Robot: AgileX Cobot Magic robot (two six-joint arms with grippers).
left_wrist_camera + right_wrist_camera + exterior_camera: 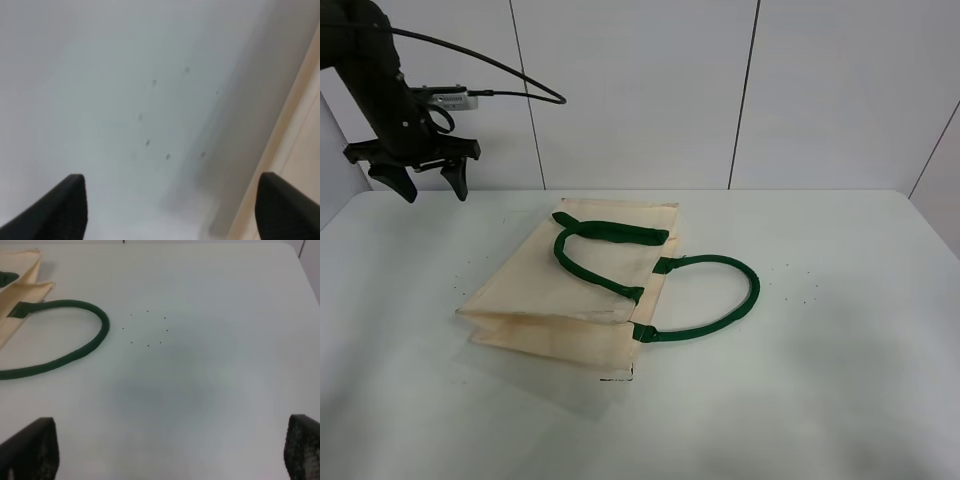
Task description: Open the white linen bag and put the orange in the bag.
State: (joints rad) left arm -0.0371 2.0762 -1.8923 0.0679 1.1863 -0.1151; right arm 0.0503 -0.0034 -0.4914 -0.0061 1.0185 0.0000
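1. Nearest the camera, the white table (840, 400) was bare; no orange appeared in any view, so its whereabouts could not be told.
2. The right gripper (170, 460) was out of the high view; its wrist camera showed its fingers (30, 447) spread wide over bare table, holding nothing.
3. At mid-table the white linen bag (570, 295) lay flat on its side, mouth to the right and closed, one green handle (605, 250) across the cloth, the other handle (720, 300) looped out on the table.
4. Farthest, at the left rear, the left gripper (420, 178) hung above the table, fingers wide and empty.
5. Risk, as a judgement: pinching a handle alone could drag the light bag instead of opening it.
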